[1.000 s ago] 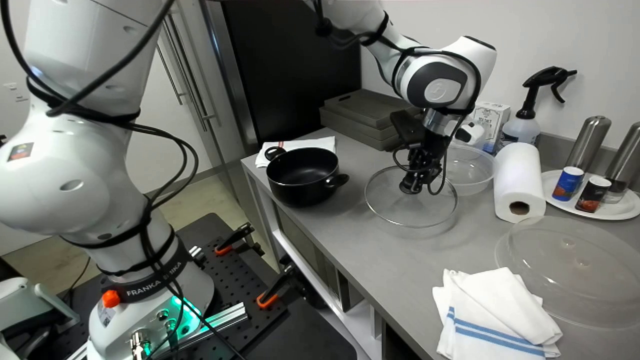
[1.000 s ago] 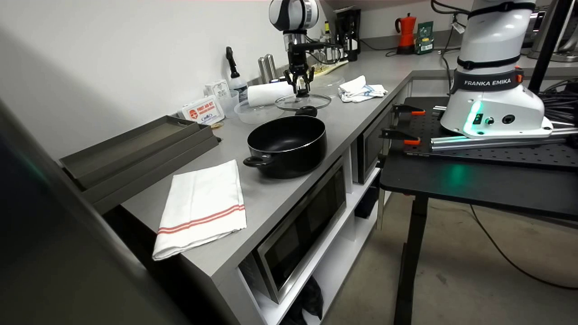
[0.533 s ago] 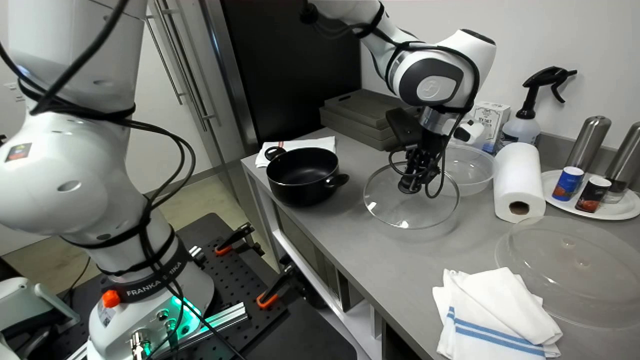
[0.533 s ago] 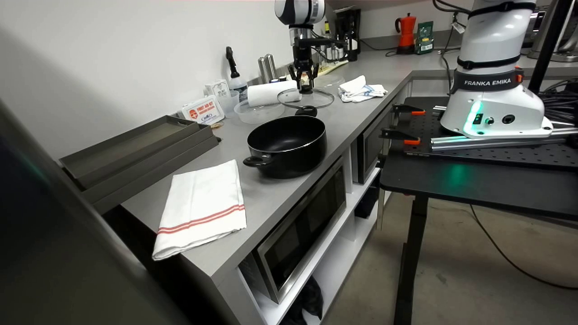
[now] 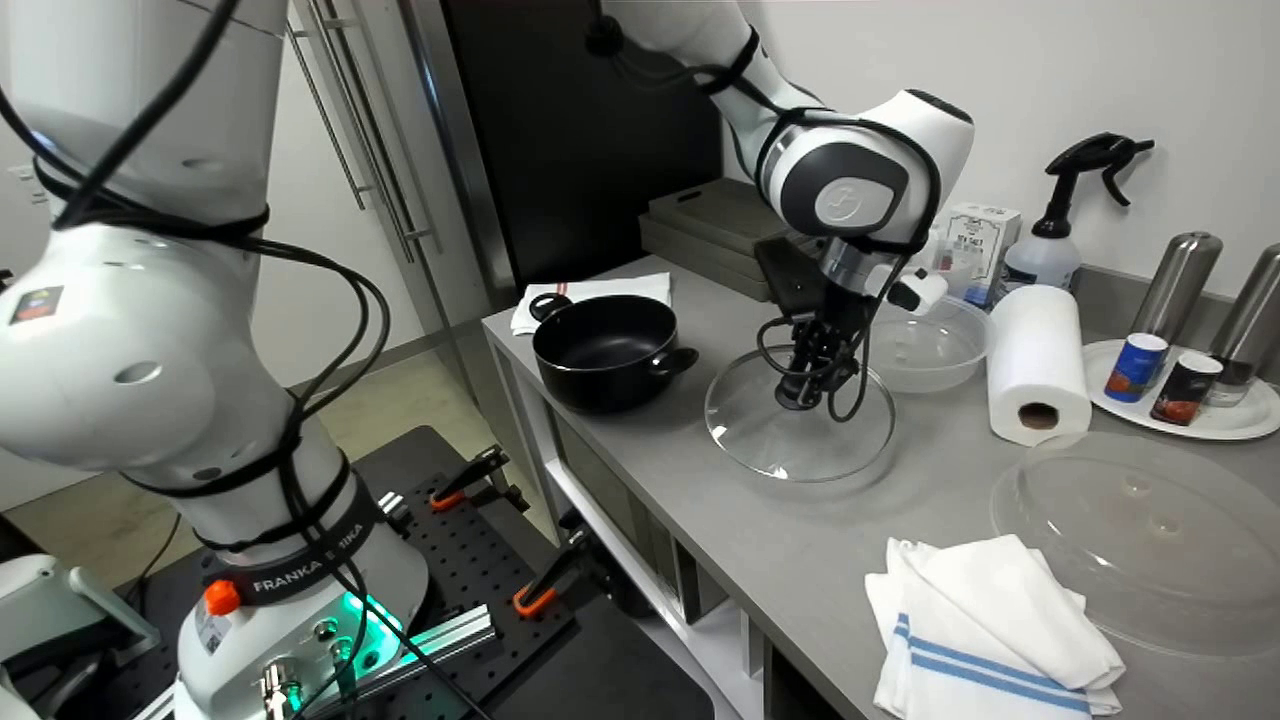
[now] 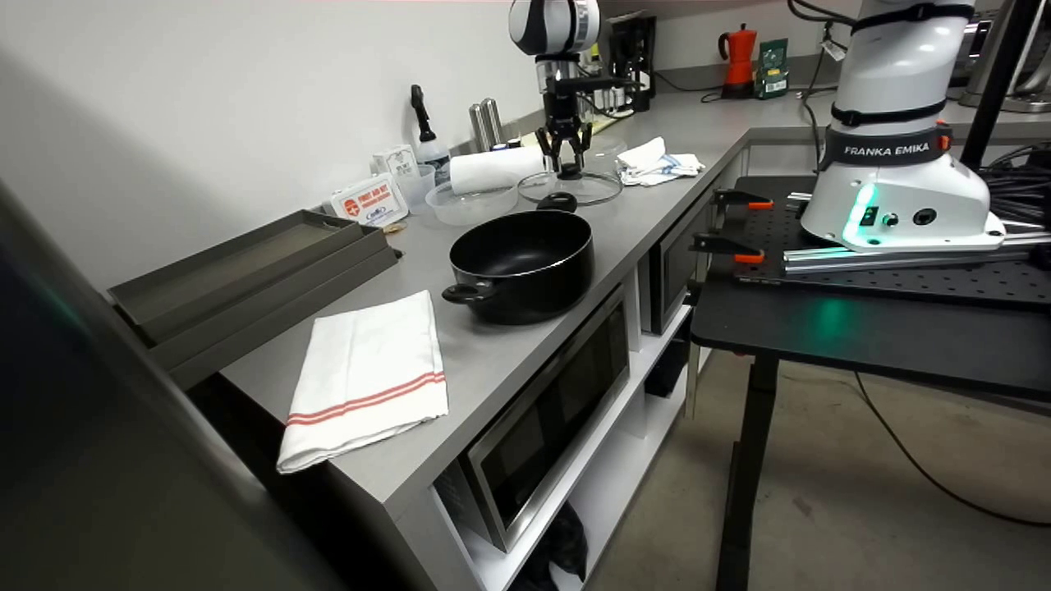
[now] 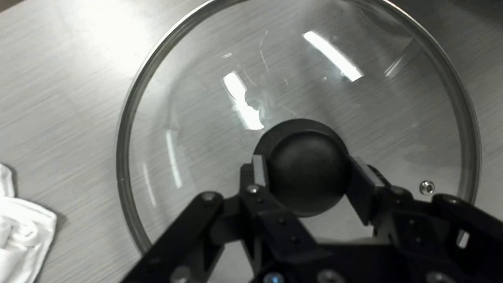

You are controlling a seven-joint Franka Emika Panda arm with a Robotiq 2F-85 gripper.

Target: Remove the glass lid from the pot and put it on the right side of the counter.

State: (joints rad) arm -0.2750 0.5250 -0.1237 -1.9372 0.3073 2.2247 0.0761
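Observation:
The glass lid is round and clear with a metal rim and a black knob; it shows in both exterior views point(image 5: 800, 450) point(image 6: 593, 195) and fills most of the wrist view point(image 7: 204, 98). My gripper point(image 5: 798, 392) points down at its middle and is shut on the lid's knob; in the wrist view both pads point(image 7: 260, 171) press the knob's sides. The lid is low over the counter point(image 5: 730, 520); I cannot tell whether its rim touches. The pot point(image 5: 590, 388) stands uncovered and empty beside the lid, and shows also in an exterior view point(image 6: 530, 297).
A clear bowl point(image 5: 930, 370) and a paper towel roll point(image 5: 1035, 350) stand behind the lid. A blue-striped towel point(image 5: 990, 630) and a clear round dish point(image 5: 1170, 560) lie farther along. A plate point(image 5: 1240, 425) holds shakers. Dark trays point(image 5: 720, 250) and a red-striped towel point(image 6: 369, 361) are beyond the pot.
My gripper and the lid have moved together toward the counter's front edge. The lid was slightly tilted half a second ago and looks more level now. The pot has not moved.

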